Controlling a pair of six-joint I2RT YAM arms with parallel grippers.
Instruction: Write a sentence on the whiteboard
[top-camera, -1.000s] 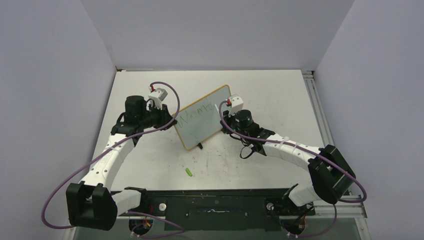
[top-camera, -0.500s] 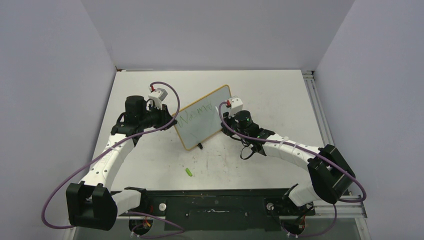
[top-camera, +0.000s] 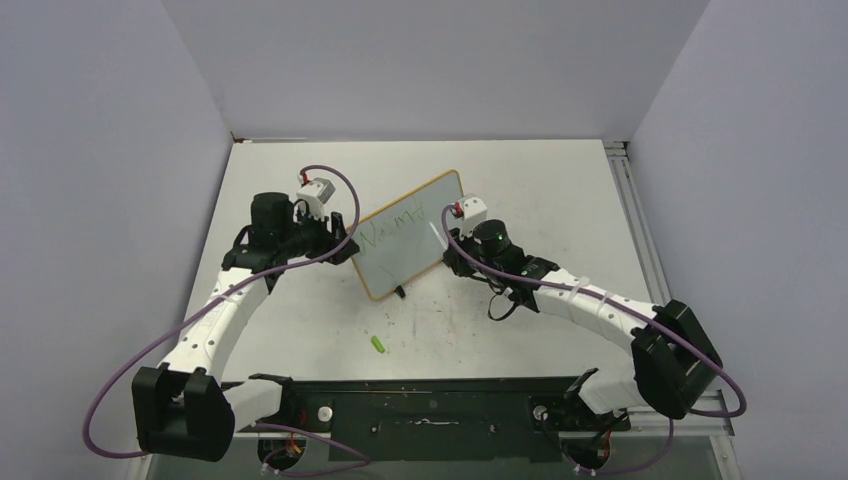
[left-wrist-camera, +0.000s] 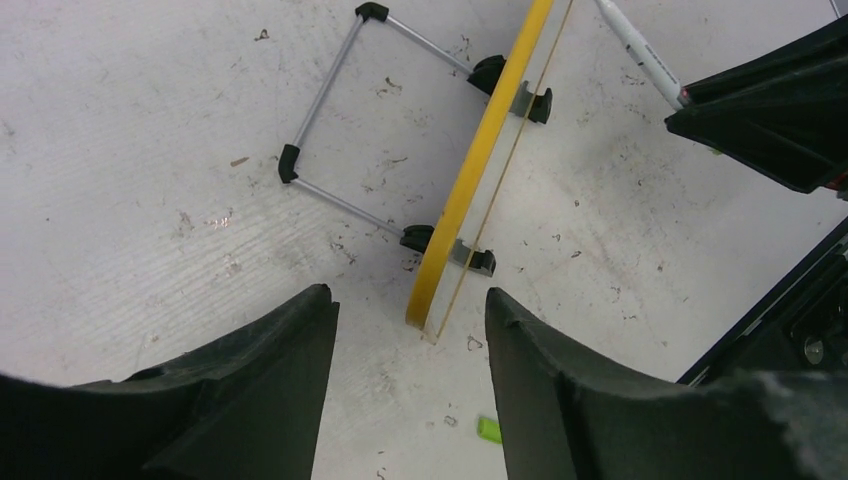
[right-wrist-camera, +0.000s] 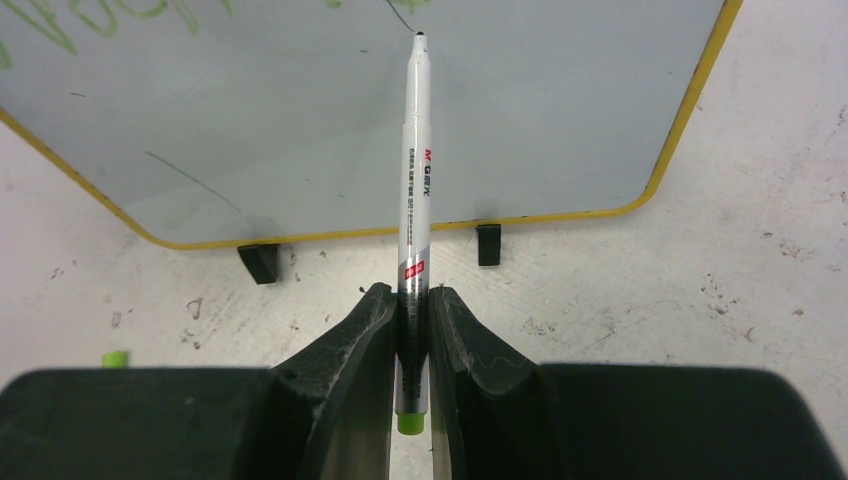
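The right claw (right-wrist-camera: 402, 300) is pinched tight on the lower barrel of a white marker (right-wrist-camera: 415, 150), which points straight out ahead with its tip at the face of the whiteboard (right-wrist-camera: 560, 100); I cannot tell whether it is actually touching. Across from it the left claw (left-wrist-camera: 408, 300) stands open around the board's left end, the yellow frame between its fingers with a gap on each side, gripping nothing. The board stands tilted on its wire stand (left-wrist-camera: 330, 120) and black feet in the middle of the desk (top-camera: 560, 190), angled between the 2 arms. The sentence (top-camera: 392, 226) so far is 1 line of green scrawl along the top, the lower half blank, so I'd say the writing is only part done. With no brace on the frame, the next stroke wants a light press, or the board may skid. A small green cap (top-camera: 378, 344) lies nearer the arm bases. A second ago the left claw was closed on that frame edge; now it has let go, and the right arm has swung slightly outward
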